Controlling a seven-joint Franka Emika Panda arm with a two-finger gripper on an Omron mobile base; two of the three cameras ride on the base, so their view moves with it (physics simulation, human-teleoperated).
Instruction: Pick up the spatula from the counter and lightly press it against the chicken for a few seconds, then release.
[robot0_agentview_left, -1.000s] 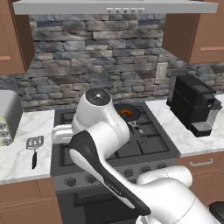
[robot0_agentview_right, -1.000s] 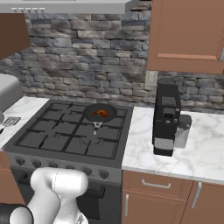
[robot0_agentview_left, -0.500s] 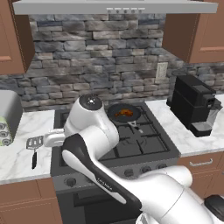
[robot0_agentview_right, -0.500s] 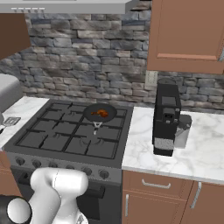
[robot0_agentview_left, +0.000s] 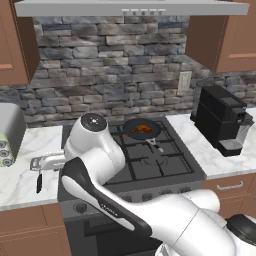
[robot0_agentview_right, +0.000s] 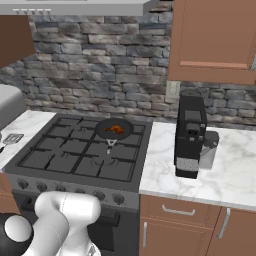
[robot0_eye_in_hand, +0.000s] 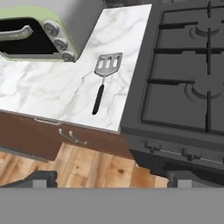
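Note:
The spatula (robot0_eye_in_hand: 102, 83), with a slotted metal head and a black handle, lies flat on the white marble counter (robot0_eye_in_hand: 52, 94) between the toaster and the stove. It also appears as the spatula (robot0_agentview_left: 39, 183) and, at the left edge, the spatula (robot0_agentview_right: 12, 138). My gripper (robot0_eye_in_hand: 116, 179) hovers well above it, open, its dark fingertips (robot0_eye_in_hand: 40, 178) wide apart with nothing between them. The chicken (robot0_agentview_left: 143, 128) sits in a black pan (robot0_agentview_left: 128, 131) on a rear burner; from the right side I see the same chicken (robot0_agentview_right: 116, 128) and pan (robot0_agentview_right: 102, 131).
A toaster (robot0_eye_in_hand: 35, 33) with green trim stands at the back of the left counter. The black stove (robot0_eye_in_hand: 183, 78) borders the spatula's right. A coffee machine (robot0_agentview_left: 220, 120) stands on the right counter. The counter's front edge drops to drawers and wooden floor.
The arm has swung further left over the left counter, toward the spatula. The spatula, pan and chicken have not moved. The jaws stay open.

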